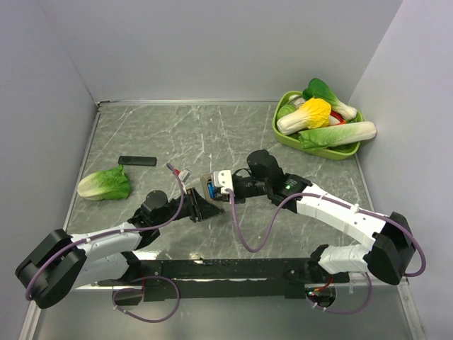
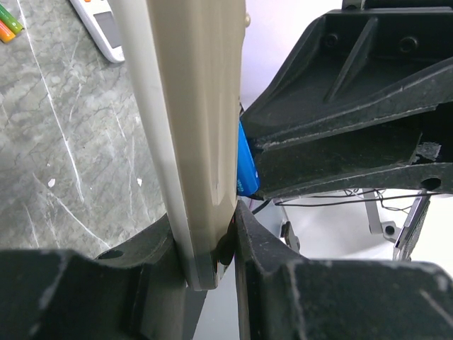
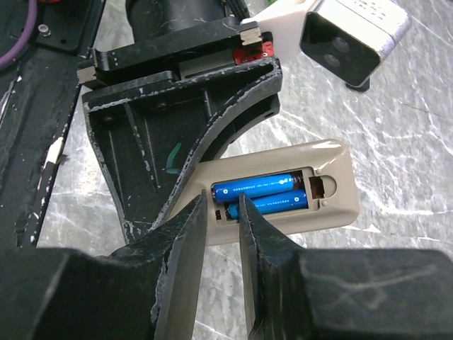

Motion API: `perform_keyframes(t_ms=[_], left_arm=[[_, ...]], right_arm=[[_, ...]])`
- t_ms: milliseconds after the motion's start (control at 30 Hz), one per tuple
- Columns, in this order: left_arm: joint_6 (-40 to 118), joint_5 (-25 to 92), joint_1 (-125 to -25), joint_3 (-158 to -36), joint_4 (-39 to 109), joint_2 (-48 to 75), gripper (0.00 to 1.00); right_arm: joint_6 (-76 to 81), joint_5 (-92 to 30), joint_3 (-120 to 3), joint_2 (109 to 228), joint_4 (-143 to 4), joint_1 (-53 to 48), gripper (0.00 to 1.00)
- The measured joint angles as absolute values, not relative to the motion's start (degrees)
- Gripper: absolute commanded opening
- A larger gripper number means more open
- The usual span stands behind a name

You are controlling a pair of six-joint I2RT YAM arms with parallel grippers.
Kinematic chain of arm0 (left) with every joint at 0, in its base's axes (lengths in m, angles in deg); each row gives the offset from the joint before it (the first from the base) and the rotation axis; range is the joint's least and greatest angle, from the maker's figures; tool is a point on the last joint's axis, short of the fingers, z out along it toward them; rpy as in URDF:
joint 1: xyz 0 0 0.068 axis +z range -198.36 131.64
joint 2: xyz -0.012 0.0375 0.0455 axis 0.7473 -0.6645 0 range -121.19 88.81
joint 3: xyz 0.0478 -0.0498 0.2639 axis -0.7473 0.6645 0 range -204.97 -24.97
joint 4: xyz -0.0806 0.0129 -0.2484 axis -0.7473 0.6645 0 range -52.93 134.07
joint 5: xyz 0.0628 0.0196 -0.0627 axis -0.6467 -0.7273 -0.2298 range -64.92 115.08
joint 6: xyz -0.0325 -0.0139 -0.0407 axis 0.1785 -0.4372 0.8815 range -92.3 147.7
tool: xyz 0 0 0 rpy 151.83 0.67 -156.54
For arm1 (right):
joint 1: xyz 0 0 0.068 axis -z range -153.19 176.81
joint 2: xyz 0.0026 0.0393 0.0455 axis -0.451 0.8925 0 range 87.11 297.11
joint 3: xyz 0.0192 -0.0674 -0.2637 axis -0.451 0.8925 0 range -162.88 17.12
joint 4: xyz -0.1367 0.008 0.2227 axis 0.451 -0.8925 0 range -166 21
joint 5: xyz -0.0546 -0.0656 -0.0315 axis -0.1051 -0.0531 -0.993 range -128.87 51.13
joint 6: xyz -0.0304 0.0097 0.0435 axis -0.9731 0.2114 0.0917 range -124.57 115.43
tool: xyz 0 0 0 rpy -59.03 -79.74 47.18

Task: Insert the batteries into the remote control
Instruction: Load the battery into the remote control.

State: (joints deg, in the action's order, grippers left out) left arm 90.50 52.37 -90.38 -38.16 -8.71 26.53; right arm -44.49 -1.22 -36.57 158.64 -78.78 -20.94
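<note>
Slim beige plastic remote control (image 3: pixel 283 159), clamped by left gripper (image 2: pixel 212 258), holds two glossy blue batteries (image 3: pixel 262 188). Right gripper (image 3: pixel 223 212): narrowly parted.

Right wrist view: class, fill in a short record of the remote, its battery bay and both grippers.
Held item: slim grey-beige plastic remote control, back facing the camera, bay uncovered
Bay contents: two blue cylindrical batteries, side by side
Left gripper: shut on the remote
Right gripper: fingers slightly apart, tips at the bay's end
</note>
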Motion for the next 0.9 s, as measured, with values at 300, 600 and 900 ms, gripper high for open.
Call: perform_keyframes(t_ms=[300, 600, 900], left_arm=[[91.4, 52.4, -90.4, -38.2, -10.3, 25.9, 0.02], [91.9, 52.5, -90.3, -38.2, -11.0, 25.5, 0.02], [91.9, 52.7, -90.2, -38.4, -11.1, 25.5, 0.03]], right_arm=[[-42.9, -2.9, -36.5, 158.6, -76.8, -20.9, 0.38], [-42.0, -3.3, -36.1, 158.4, -75.6, -20.9, 0.38], [-40.8, -3.9, -36.1, 158.4, -75.1, -20.9, 0.32]])
